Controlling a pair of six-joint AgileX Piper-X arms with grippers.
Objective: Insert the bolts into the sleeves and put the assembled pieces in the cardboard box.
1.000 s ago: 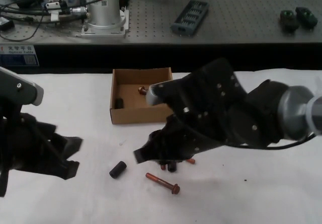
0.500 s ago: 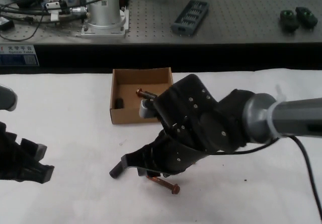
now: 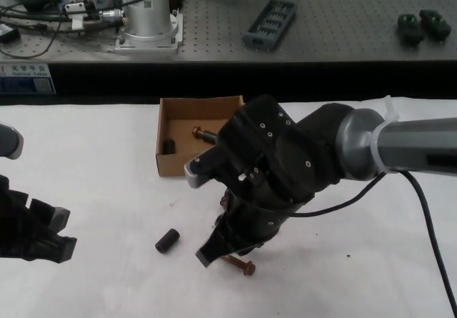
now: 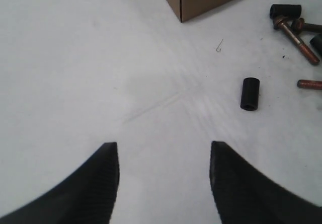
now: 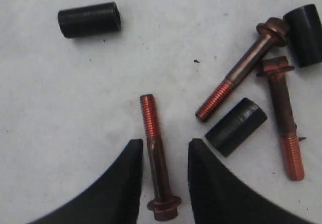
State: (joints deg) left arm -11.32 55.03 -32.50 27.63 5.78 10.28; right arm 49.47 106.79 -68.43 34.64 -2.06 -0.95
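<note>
– At the back left, any writing?
– One blue & white label on the dark front edge of the rear bench. The print is too small to read. No other legible text.
– Task bits?
– The cardboard box sits open-topped mid-tabletop, w/ a copper bolt and a black sleeve lying in it. Can't tell if those two are joined. The rest is loose on the cloth in front of the box.
– Right side?
– The right arm comes in from the right and bends down in front of the box, blocking the box's right corner and most of the loose pile in the high view. The right jaws are spread, one each side of the shank of a lone bolt lying flat w/ its head toward the wrist. Can't tell if they touch it. Just beside it lie two more bolts, side by side w/ heads at the same end. A short sleeve lies between their threaded ends, and another sleeve sits by their heads.
– Anything apart from that pile?
– A single sleeve lies on its side, between the two arms.
– Left?
– The left arm is low at the near left edge. The left jaws are spread w/ nothing between them but cloth, well apart from the box.
– Surface, room?
– A white cloth, lightly creased, covers the tabletop. Behind is a perforated metal board w/ a silver post base, tangled cables, a dark ribbed block and two black-green parts.
</note>
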